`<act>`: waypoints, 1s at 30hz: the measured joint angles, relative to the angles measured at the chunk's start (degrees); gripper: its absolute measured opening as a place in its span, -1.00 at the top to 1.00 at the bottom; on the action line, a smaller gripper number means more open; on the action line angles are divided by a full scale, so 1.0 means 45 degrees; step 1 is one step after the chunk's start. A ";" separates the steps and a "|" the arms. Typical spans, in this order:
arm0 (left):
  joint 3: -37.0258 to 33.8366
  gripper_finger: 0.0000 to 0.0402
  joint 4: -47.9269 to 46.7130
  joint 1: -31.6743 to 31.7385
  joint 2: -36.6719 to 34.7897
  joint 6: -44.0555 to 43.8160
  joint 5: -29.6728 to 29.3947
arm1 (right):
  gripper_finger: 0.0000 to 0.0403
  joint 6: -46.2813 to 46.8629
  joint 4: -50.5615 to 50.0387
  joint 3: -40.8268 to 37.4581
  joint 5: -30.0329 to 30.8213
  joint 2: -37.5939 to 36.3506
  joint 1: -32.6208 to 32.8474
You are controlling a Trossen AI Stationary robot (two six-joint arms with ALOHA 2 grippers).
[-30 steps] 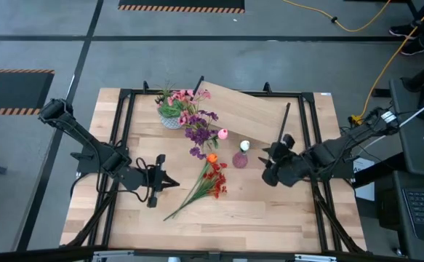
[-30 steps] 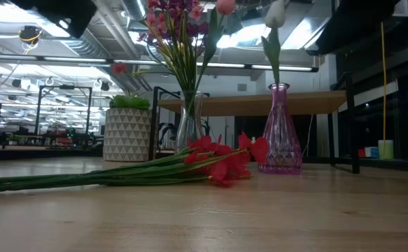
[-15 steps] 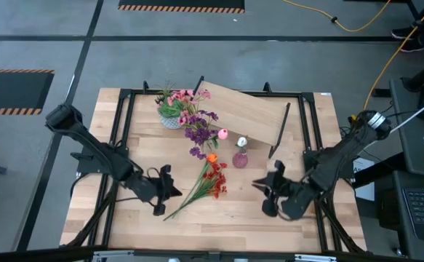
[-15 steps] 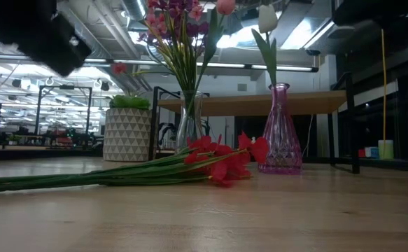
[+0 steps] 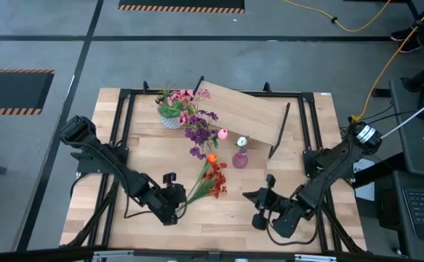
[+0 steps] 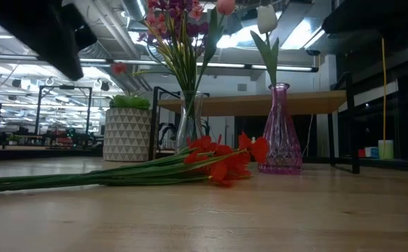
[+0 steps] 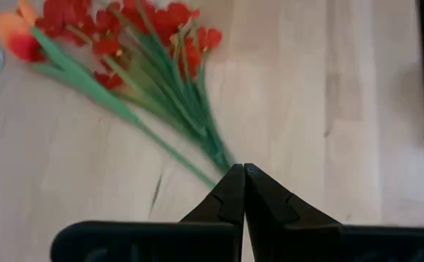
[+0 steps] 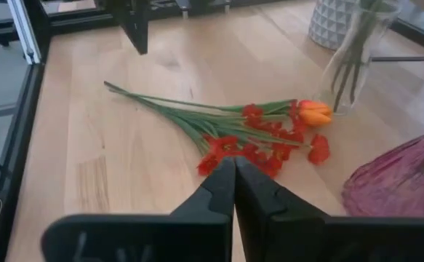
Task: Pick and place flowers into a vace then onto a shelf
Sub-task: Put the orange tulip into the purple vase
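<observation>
A red-orange bunch of flowers [image 5: 209, 182] lies flat on the table, its stems pointing to the near left, with a single orange bloom [image 8: 314, 113] beside it. A white flower [image 5: 242, 143] stands in the pink vase [image 5: 239, 159]. Pink and purple flowers [image 5: 197, 124] stand in a clear vase [image 6: 188, 122]. The shelf [image 5: 244, 113] stands tilted at the back. My left gripper [image 5: 182, 193] is shut and hangs just over the bunch's stem ends [image 7: 219, 156]. My right gripper [image 5: 250, 196] is shut, in the air to the near right of the bunch [image 8: 248, 138].
A green plant in a white patterned pot [image 5: 170, 116] stands at the far left beside the clear vase. A black metal frame [image 5: 124, 94] runs around the table's edges. Bare tabletop [image 5: 226, 218] lies between the two grippers near the front edge.
My right gripper has drawn away from the pink vase toward the table's near edge, sunk lower and shut its fingers. My left gripper has gone toward the near edge and the bunch's stem ends, tipping further down. The white flower stays in the pink vase.
</observation>
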 joint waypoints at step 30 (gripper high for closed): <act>-0.0484 0.28 -0.0034 0.1521 0.1260 -0.2079 -0.1157 | 0.91 -0.0622 0.0836 -0.0010 0.0000 0.0836 -0.0010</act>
